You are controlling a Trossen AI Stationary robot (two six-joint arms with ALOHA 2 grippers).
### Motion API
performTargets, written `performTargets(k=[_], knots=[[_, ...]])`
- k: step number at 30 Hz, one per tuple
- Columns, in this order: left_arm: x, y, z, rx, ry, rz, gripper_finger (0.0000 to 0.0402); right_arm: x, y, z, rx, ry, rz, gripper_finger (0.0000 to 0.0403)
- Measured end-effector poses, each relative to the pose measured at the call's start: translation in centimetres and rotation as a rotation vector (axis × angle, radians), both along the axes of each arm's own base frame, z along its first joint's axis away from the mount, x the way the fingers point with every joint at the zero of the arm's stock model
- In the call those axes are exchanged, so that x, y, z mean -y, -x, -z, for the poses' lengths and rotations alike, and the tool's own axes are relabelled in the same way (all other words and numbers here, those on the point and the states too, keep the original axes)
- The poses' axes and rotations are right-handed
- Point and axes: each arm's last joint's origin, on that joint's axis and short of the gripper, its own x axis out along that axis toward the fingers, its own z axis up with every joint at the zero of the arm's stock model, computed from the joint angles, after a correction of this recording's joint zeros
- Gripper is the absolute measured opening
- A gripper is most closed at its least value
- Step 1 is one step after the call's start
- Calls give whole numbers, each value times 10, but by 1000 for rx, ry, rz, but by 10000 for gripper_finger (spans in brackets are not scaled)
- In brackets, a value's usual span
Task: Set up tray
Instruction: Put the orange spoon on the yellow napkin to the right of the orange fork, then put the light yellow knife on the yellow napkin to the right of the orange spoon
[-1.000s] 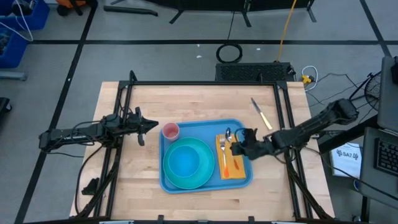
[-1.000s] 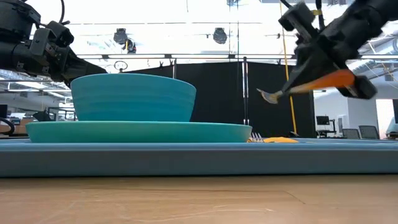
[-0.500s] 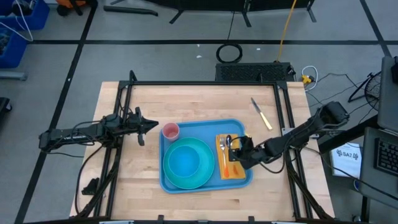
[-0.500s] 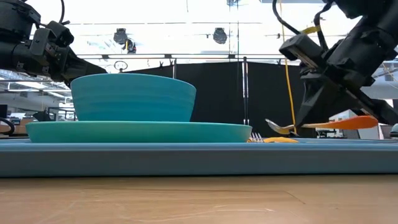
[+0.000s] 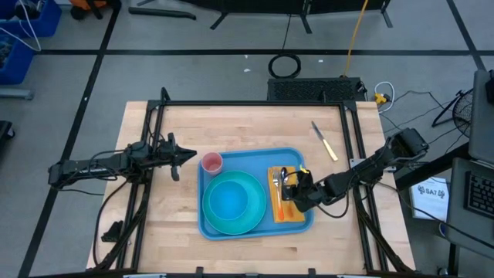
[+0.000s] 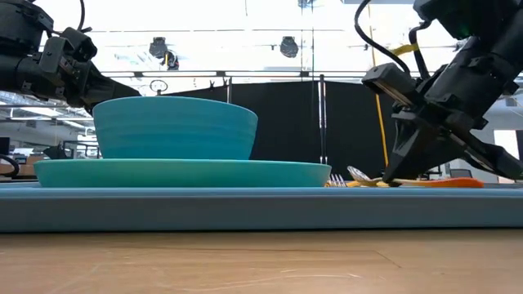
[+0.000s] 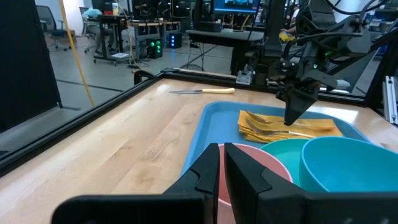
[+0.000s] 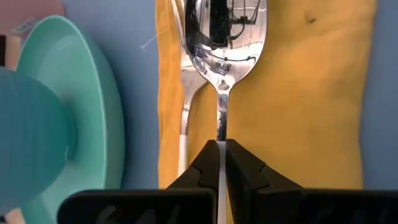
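The blue tray (image 5: 255, 158) sat at the lower centre of the high view on the wooden desk (image 5: 239, 123), carrying a turquoise plate (image 5: 231, 202) with a bowl (image 6: 175, 127) on it, a pink cup (image 5: 211, 163) at its upper left corner and a yellow napkin (image 5: 285, 218) along its right side. The right end effector (image 5: 290, 188) was low over the napkin, its fingers pinched tight on the thin neck of a spoon (image 8: 221, 37); in the right wrist view the spoon's bowl lay over the yellow cloth just beside a fork (image 8: 185, 93), and in the low view its orange handle (image 6: 445, 182) looked level and almost down on the tray. The step in hand appeared to be laying the spoon on the napkin. To do it well, the spoon should probably be lowered until it rests flat before the fingers part, parallel to the fork and not overlapping it, and the fingers should lift straight up so they neither drag the napkin nor nudge the fork. The left end effector (image 5: 182, 157) hung at centre left by the cup, fingers nearly together and empty. A knife (image 5: 325, 140) lay on the desk at upper right, outside the tray.
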Motion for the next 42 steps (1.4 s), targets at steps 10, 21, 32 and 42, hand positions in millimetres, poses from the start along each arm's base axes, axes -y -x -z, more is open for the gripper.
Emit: performTargets(k=[10, 21, 32, 42], knots=[[0, 0, 0, 0, 0, 0, 26, 1, 0, 0, 2, 17, 8, 5], [0, 0, 0, 0, 0, 0, 26, -1, -1, -1, 19, 1, 7, 1], [0, 0, 0, 0, 0, 0, 26, -2, -2, -2, 42, -11, 11, 53], [0, 0, 0, 0, 0, 0, 26, -2, -3, -2, 44, -2, -3, 102]])
